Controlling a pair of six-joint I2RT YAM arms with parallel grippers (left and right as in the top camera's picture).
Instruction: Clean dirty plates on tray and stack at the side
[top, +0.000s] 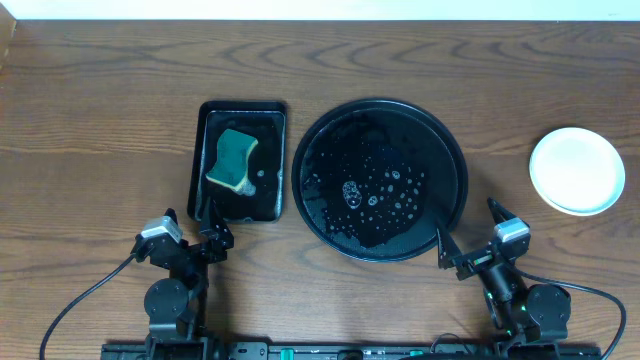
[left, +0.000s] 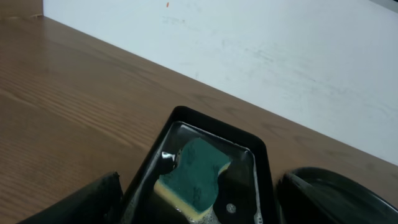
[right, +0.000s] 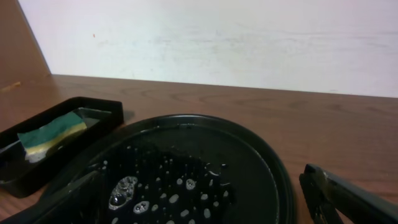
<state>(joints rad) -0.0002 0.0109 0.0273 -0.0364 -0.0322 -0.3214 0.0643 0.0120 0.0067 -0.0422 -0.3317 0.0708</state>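
1. Round tray (top: 455, 150): lies flat at the middle of the table (top: 100, 120), rim upward. Being circular, it has no long axis. No plate rests on it.
2. Droplets (top: 385, 195): water beads and a small patch of foam scattered over the round tray's floor, thickest near its centre.
3. Plates (top: 577, 170): set on the table well to the right of the round tray, lying flat with the face up. From above they read as one pale disc, so their number cannot be told. No red smear shows.
4. Rectangular tray (top: 275, 160): just left of the round tray, long axis running away from the robot.
5. Sponge (top: 232, 160): green face up over a yellow layer, inside the rectangular tray, its long axis roughly along that tray's but slightly skewed.
6. Left gripper (top: 208, 225): at the near end of the rectangular tray, jaws spread wide, holding nothing.
7. Right gripper (top: 465, 220): at the round tray's near right rim, jaws spread wide, holding nothing.
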